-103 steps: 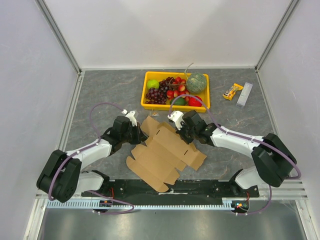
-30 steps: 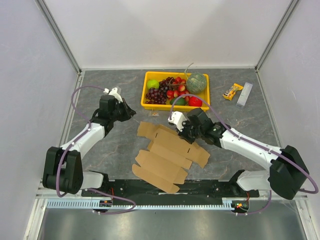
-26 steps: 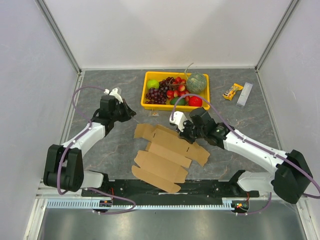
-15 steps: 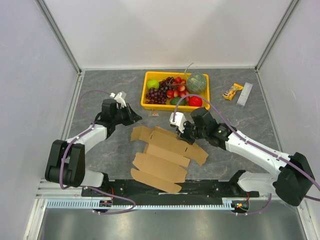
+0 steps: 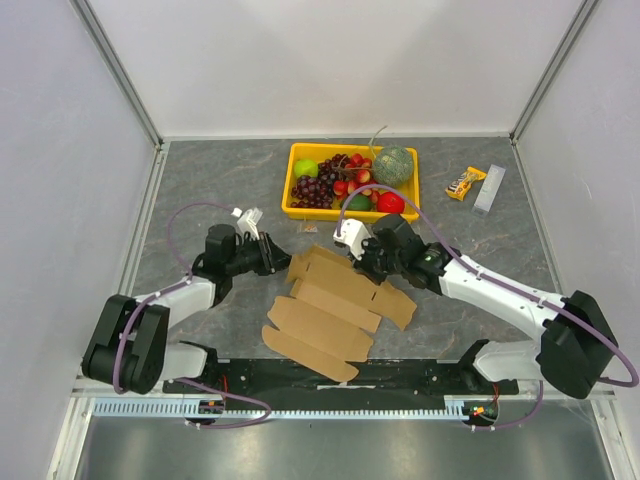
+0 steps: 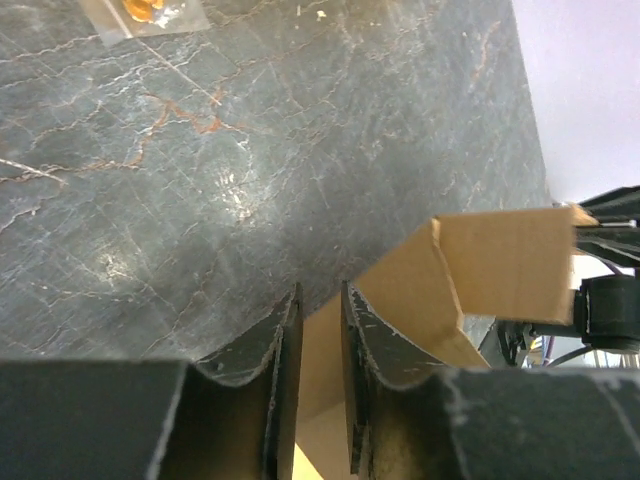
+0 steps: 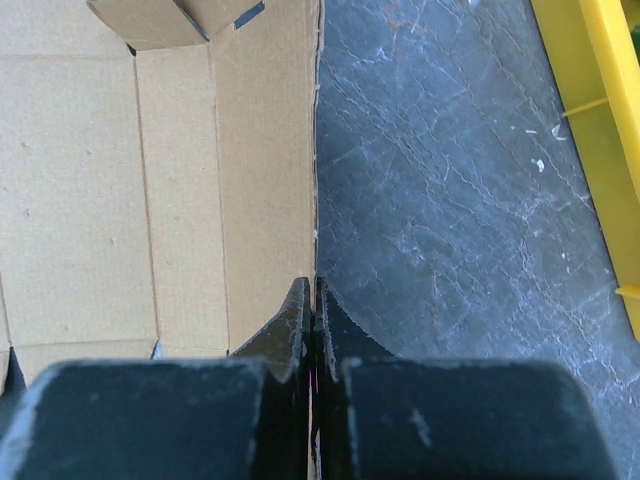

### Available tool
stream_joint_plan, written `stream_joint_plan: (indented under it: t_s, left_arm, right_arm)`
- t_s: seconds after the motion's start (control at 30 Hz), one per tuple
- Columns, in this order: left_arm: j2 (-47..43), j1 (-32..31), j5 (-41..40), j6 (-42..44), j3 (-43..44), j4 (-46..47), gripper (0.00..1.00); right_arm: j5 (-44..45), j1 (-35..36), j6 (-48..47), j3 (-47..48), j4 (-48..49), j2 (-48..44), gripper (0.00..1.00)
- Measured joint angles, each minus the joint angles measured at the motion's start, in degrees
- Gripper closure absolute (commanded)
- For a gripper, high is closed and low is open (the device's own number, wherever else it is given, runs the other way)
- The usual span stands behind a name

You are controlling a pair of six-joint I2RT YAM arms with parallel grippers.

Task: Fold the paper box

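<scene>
The paper box (image 5: 330,310) is a flat brown die-cut cardboard sheet lying between the arms, with its far panels lifted. My right gripper (image 5: 357,258) is shut on the sheet's raised far edge. In the right wrist view that edge runs straight into the closed right gripper (image 7: 314,285), with the paper box (image 7: 100,180) spread out to the left. My left gripper (image 5: 283,262) is at the sheet's far left flap. In the left wrist view the left gripper (image 6: 320,292) has a narrow gap between its jaws, through which the cardboard shows, and a folded-up flap (image 6: 500,265) stands just beyond.
A yellow tray (image 5: 300,212) of fruit sits just behind the box, and its wall (image 7: 600,100) shows at the right of the right wrist view. A snack bar (image 5: 465,183) and a pale packet (image 5: 489,188) lie at the back right. A small clear wrapper (image 6: 150,10) lies on the table near the tray.
My left arm has risen a little and is back at the box's left flap, and its jaws have parted slightly. My right gripper kept its hold while the sheet shifted a little.
</scene>
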Motion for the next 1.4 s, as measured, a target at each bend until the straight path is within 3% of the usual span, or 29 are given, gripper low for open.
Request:
stream_joint_plan:
  t_s: [0.23, 0.53, 1.13, 1.4]
  left_arm:
    - [-1.6, 0.0, 1.8, -1.7, -4.4, 9.1, 0.69]
    - [3.1, -0.1, 4.8, -3.4, -7.0, 19.5, 0.69]
    - [12.5, -0.2, 6.5, -3.6, -6.9, 28.5, 0.68]
    - [17.9, 1.2, 9.7, -5.4, -5.9, 33.6, 0.64]
  right_arm:
    - [6.5, 1.9, 2.1, 0.3, -0.2, 0.9, 1.0]
    - [13.9, 3.5, 2.2, 0.5, -0.3, 1.7, 1.0]
    - [22.5, 7.3, -3.1, 0.8, 0.2, 4.9, 0.95]
    - [24.8, 7.5, -3.9, 0.0, 0.9, 5.1, 1.0]
